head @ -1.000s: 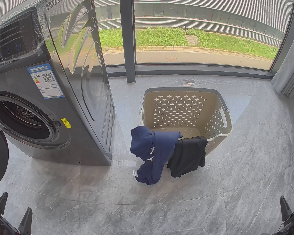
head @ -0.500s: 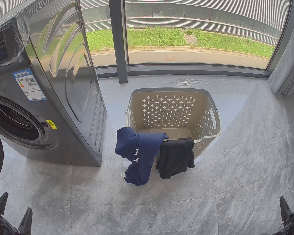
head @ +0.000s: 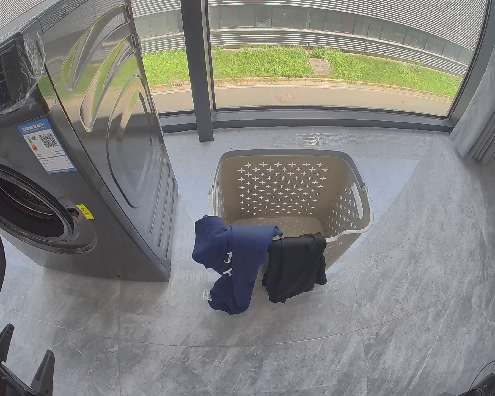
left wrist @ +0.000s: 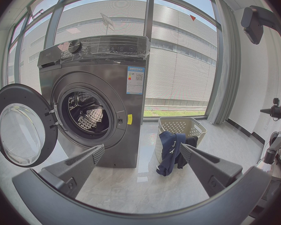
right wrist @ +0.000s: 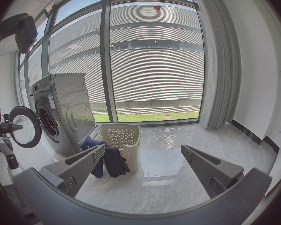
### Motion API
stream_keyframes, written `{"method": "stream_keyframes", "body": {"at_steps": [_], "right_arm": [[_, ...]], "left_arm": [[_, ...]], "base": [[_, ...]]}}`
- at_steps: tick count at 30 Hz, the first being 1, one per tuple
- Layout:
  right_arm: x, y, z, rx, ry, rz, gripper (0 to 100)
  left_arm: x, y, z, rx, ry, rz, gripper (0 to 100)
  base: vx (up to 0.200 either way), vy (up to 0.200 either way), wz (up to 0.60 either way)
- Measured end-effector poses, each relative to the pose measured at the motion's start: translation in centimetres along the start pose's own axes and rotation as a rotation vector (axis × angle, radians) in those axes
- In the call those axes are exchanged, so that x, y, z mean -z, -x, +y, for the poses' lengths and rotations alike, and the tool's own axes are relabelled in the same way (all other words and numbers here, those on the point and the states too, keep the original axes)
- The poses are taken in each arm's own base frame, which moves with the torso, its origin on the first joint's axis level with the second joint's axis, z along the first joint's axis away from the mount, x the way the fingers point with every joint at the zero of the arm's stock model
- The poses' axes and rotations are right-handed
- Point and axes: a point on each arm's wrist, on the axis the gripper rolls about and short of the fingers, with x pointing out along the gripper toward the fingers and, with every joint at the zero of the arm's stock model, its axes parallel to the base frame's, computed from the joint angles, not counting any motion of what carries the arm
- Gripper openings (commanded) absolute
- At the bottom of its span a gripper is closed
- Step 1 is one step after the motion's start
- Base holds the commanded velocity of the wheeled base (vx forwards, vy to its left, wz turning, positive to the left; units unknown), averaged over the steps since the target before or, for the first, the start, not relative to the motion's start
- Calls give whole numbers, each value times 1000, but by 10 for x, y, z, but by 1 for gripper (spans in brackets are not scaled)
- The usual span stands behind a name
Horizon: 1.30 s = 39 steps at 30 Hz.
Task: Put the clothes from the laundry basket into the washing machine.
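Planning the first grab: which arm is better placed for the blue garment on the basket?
Probably left. The blue garment hangs at the left end of the basket rim, toward the open washing machine. The left gripper is open on that side; the right gripper is farther.

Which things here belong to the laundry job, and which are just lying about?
Job: laundry basket; navy garment and black garment draped over its near rim; washing machine with its door open; left pincer and right pincer, both open.
Just there: grey curtain; window frame.

Tall windows (head: 335,45) light a grey marble floor (head: 324,353); a pale curtain (head: 487,122) hangs beside.
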Motion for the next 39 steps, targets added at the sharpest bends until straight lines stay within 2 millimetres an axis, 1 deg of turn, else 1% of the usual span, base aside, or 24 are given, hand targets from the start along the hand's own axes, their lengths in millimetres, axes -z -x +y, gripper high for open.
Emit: {"method": "stream_keyframes", "body": {"at_steps": [3, 7, 9, 12, 14, 18, 21, 22, 26, 29, 34, 39], "right_arm": [[-16, -9, 0, -25, -5, 34, 100], [-33, -33, 0, -64, -23, 111, 100], [-38, -48, -1, -84, -44, 151, 100], [-44, -77, 0, -120, -92, 221, 100], [-45, -92, 2, -134, -114, 258, 100], [-43, -131, 12, -169, -160, 349, 100], [-35, -161, 25, -193, -181, 426, 100], [-32, -168, 29, -197, -183, 443, 100], [-14, -206, 53, -211, -185, 531, 100], [2, -229, 74, -215, -189, 577, 100], [30, -259, 107, -216, -219, 645, 100], [56, -278, 132, -211, -224, 707, 100]], "left_arm": [[0, 0, 0, 0, -1, 0, 100], [0, 0, 0, 2, -2, 0, 100], [0, 0, 0, 2, -2, 0, 100], [0, 0, 0, 3, -1, 0, 100], [0, 0, 0, 3, -1, 0, 100], [0, 0, 0, 3, -1, 0, 100], [0, 0, 0, 3, -1, 0, 100], [0, 0, 0, 3, -1, 0, 100], [0, 0, 0, 2, 2, 0, 100], [0, 0, 0, 1, 5, 0, 100], [0, 0, 0, 0, 10, 0, 100], [0, 0, 0, 0, 13, 0, 100]], "base": [[0, 0, 0], [0, 0, 0], [0, 0, 0], [0, 0, 0], [0, 0, 0], [0, 0, 0], [0, 0, 0], [0, 0, 0], [0, 0, 0], [0, 0, 0], [0, 0, 0], [0, 0, 0]]}}
